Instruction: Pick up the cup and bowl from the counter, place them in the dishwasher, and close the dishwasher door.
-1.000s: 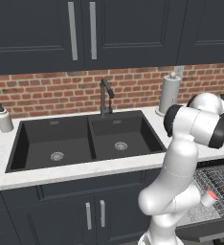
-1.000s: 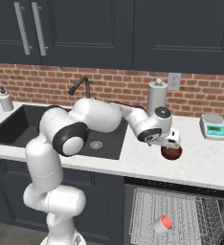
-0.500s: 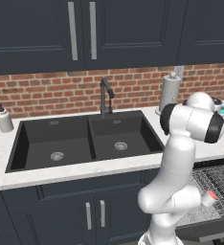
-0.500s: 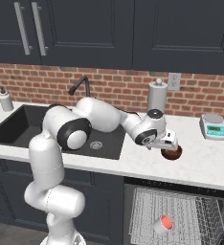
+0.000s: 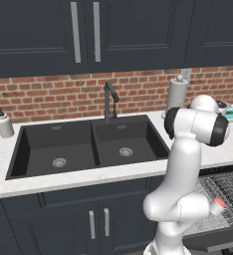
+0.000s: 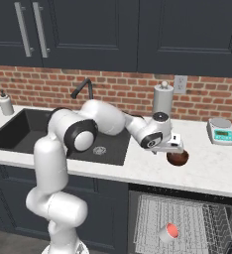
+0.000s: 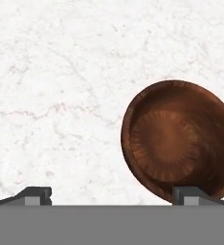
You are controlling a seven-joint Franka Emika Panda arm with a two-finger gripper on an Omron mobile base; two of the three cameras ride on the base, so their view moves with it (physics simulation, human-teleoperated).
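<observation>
Reddish-brown bowl [image 7: 178, 139] sits on the white stone surface [image 7: 61, 95], under the gripper [image 7: 113, 194]. Jaws spread wide, one fingertip over the near rim, nothing held. Judged stiff, light, glossy, likely slippery; pinch across the rim wall. Cup [image 6: 168, 232] lies in the dishwasher [image 6: 187, 223] rack. Beyond: scale [image 6: 221, 131], paper-towel roll [image 6: 163, 99], neither obstructing.

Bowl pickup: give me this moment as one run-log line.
phase: reaching small dark reddish-brown bowl on white stone counter | jaws: open, one fingertip at bowl rim | whitish red-rimmed cup: in dishwasher wire rack | door: open
</observation>
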